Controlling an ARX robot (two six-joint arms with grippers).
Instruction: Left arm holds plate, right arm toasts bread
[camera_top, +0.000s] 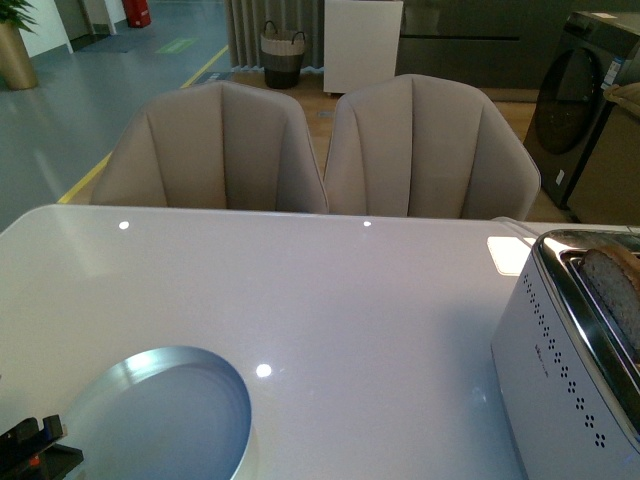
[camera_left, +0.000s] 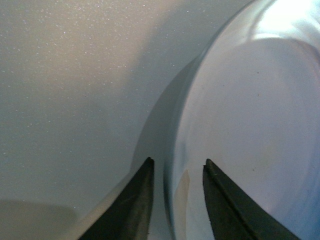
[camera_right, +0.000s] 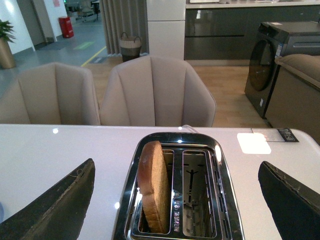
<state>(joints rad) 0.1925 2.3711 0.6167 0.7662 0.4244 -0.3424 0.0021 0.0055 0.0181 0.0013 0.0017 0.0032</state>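
Observation:
The pale blue-grey plate (camera_top: 160, 415) lies on the white table (camera_top: 330, 290) at the front left. My left gripper (camera_left: 177, 167) is open around the plate's rim (camera_left: 172, 165), one jaw inside and one outside; only a bit of it (camera_top: 30, 445) shows in the front view. The bread (camera_right: 152, 185) stands upright in one slot of the silver toaster (camera_right: 222, 200); the other slot is empty. It also shows in the front view (camera_top: 612, 290) at the right edge. My right gripper (camera_right: 177, 200) is open and empty, jaws spread wide above the toaster.
Two beige chairs (camera_top: 225, 150) (camera_top: 430, 150) stand behind the table's far edge. A bright reflection of a light shows on the table near the toaster (camera_top: 560, 380). A dark washing machine (camera_top: 585, 100) stands at the back right.

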